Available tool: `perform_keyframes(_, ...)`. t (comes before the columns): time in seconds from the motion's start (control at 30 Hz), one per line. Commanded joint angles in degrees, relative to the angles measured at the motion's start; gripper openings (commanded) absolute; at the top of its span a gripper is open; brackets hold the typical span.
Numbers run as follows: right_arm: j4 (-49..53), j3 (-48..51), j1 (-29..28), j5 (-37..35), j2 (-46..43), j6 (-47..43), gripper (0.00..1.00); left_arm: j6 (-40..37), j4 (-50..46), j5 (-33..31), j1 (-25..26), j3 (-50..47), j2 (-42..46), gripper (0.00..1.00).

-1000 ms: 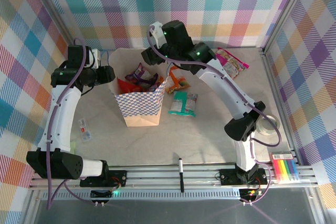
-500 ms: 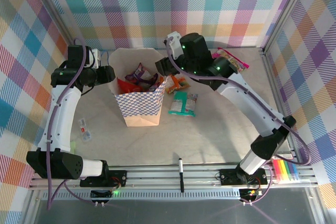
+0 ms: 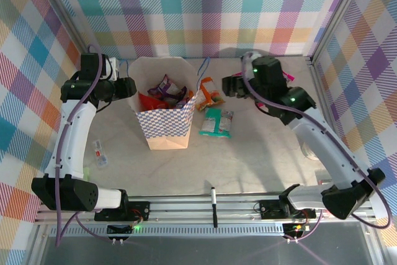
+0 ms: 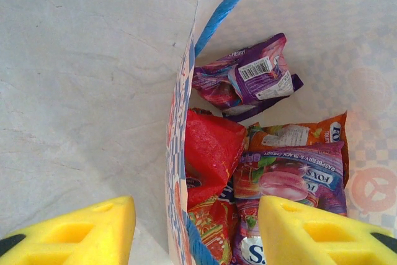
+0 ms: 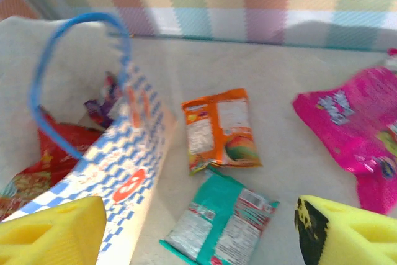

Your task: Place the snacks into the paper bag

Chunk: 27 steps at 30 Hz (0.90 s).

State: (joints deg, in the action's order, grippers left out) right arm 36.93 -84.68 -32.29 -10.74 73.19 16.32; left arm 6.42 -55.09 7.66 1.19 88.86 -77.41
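Withdrawn from tan checked paper bag (image 3: 162,123): right gripper (image 5: 200,210) — agape, empty. Left gripper (image 4: 195,208) parted astride rim; orange foil packet (image 5: 218,130) due next.

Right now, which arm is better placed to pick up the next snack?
Right. The right gripper, open, faces the orange packet, teal packet and pink packet lying loose beside the paper bag. The left gripper straddles the bag's wall on the opposite side.

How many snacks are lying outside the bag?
3: an orange packet beside the paper bag, a teal packet right next to that, a pink packet farther right. Some may be hidden.
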Motion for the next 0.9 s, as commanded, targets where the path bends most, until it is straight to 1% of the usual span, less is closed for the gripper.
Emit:
perform_keyframes(0.0,-0.9,2.7,3.6,3.7,-2.6,6.3,0.8,0.0,-0.6,0.4,0.5,2.4,-0.5,0.55)
perform_keyframes(0.2,1.5,6.5,7.3,5.4,-2.5,10.1,0.81,0.1,-0.9,0.0,0.8,2.4,-0.6,0.56)
perform_keyframes(0.3,1.9,8.4,7.7,4.3,-2.1,11.7,0.81,-0.2,-1.4,-0.7,1.0,2.3,-0.5,0.56)
perform_keyframes(0.43,2.9,10.0,8.5,5.7,-0.3,13.2,0.82,-0.2,-1.5,-1.7,1.1,1.9,-0.3,0.56)
perform_keyframes(0.5,3.1,10.9,8.9,7.0,0.7,14.1,0.84,0.1,-1.5,-1.8,1.1,1.8,-0.3,0.56)
perform_keyframes(0.6,3.1,12.6,10.5,9.8,2.2,15.6,0.89,0.4,-1.6,-1.8,1.3,1.8,-0.4,0.56)
perform_keyframes(0.73,2.8,15.0,12.8,12.9,3.4,16.5,0.9,0.3,-2.2,-1.6,1.7,2.4,-0.7,0.57)
perform_keyframes(0.87,0.5,18.4,13.8,16.8,4.4,17.3,0.9,0.1,-2.7,-1.1,2.2,2.8,-1.5,0.57)
